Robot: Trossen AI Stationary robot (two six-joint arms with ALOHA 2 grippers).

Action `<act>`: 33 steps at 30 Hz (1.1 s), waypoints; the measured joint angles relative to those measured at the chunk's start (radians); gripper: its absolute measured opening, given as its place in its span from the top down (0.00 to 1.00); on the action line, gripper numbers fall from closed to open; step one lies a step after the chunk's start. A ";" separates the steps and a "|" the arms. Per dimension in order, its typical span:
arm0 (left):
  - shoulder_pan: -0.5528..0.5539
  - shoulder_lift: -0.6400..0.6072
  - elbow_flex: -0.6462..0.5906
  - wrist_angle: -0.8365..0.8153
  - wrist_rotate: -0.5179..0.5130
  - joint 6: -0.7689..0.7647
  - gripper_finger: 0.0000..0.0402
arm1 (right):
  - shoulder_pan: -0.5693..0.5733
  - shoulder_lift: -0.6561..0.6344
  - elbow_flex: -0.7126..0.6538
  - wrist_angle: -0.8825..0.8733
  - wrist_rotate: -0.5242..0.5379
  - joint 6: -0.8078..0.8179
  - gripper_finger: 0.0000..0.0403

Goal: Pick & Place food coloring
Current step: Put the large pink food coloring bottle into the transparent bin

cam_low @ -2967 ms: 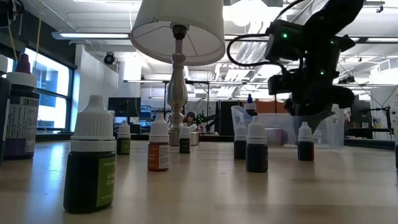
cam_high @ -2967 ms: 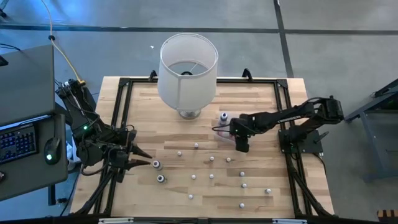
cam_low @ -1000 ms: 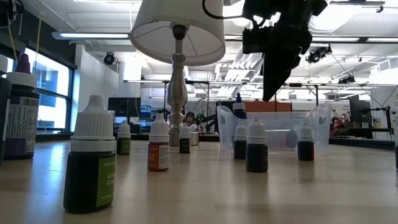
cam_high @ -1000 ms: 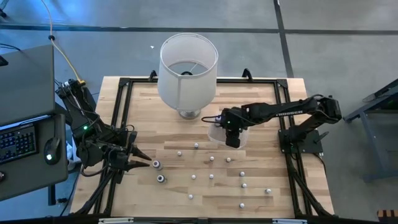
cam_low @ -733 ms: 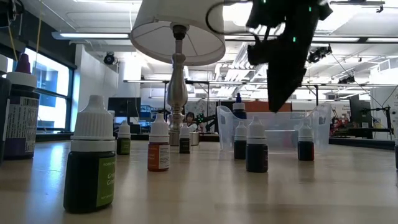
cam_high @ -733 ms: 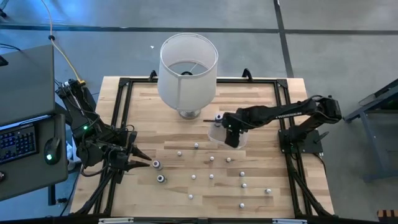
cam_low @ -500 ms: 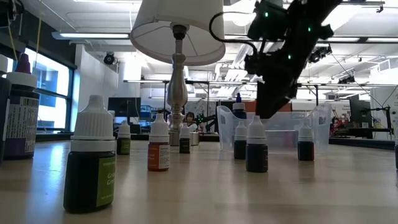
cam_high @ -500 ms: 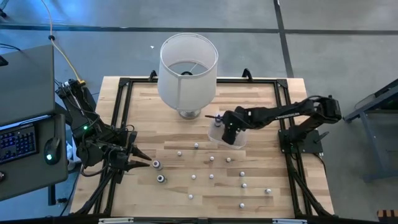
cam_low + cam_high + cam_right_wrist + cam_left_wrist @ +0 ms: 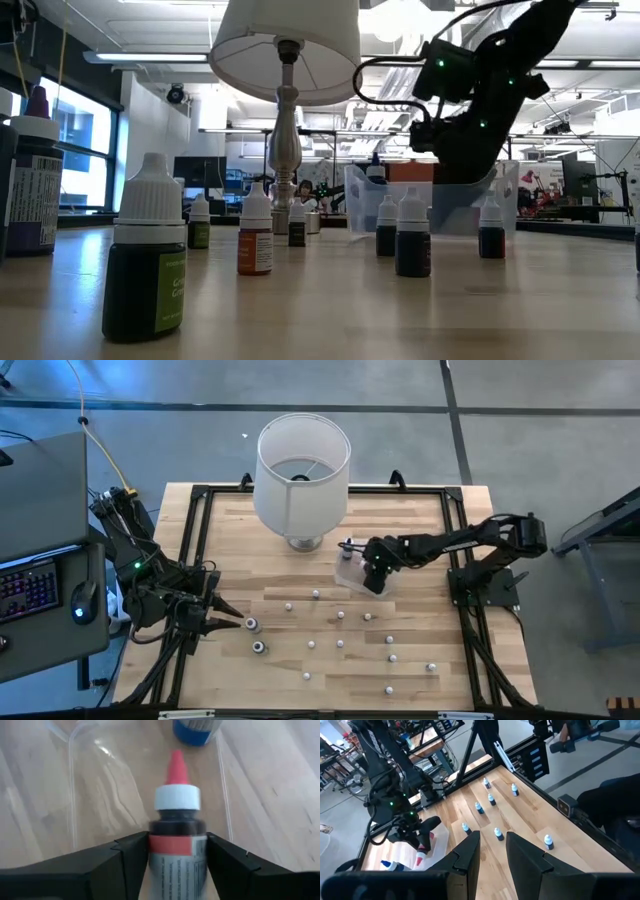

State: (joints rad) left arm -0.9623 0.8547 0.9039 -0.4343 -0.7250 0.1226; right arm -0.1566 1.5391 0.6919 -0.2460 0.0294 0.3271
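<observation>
My right gripper (image 9: 372, 581) reaches down into the clear plastic tub (image 9: 345, 578), shut on a food coloring bottle (image 9: 177, 827) with a dark body, a red label, a white collar and a red nozzle. A blue-capped bottle (image 9: 195, 730) stands in the tub beyond it. Several tiny white-capped bottles (image 9: 340, 644) stand on their bases across the near half of the table. At the table's left edge my left gripper (image 9: 493, 836) waits open, holding nothing, with a bottle (image 9: 252, 624) just off its tips. My right gripper pinches the bottle's dark body just below the white collar (image 9: 155, 845) between its two fingers. The fingers slant steeply down from the table's right side and reach across the bottle. The red nozzle (image 9: 176, 767) points sideways, toward the blue-capped bottle.
A big white lampshade on a metal stand (image 9: 303, 470) rises just left of and behind the tub. A black frame (image 9: 200, 540) runs around the tabletop. A laptop and keyboard (image 9: 30, 575) sit off the left side.
My right gripper has come down from well above the tub's rim into the tub, carrying the bottle with it and shifting slightly toward the lamp. My left arm has kept still.
</observation>
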 joint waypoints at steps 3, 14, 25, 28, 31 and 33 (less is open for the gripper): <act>0.000 0.000 0.000 -0.003 0.000 0.000 0.77 | 0.001 0.000 -0.001 0.013 -0.014 -0.018 0.63; 0.000 0.000 0.000 -0.003 0.000 -0.008 0.77 | 0.042 -0.054 0.069 0.034 -0.029 -0.016 0.72; 0.000 0.000 0.000 -0.004 0.014 -0.026 0.77 | 0.235 -0.187 0.011 0.280 0.302 0.006 0.71; 0.000 0.000 0.000 -0.005 0.034 -0.027 0.77 | 0.305 -0.169 -0.098 0.564 0.458 -0.036 0.71; 0.000 0.000 0.000 -0.008 0.035 -0.026 0.77 | 0.344 -0.128 -0.206 0.867 0.664 -0.090 0.71; 0.000 0.000 0.000 -0.010 0.035 -0.026 0.77 | 0.345 -0.092 -0.256 1.048 0.740 -0.105 0.71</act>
State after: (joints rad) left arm -0.9623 0.8547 0.9039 -0.4438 -0.6903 0.0971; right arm 0.1884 1.4467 0.4356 0.8018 0.7690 0.2219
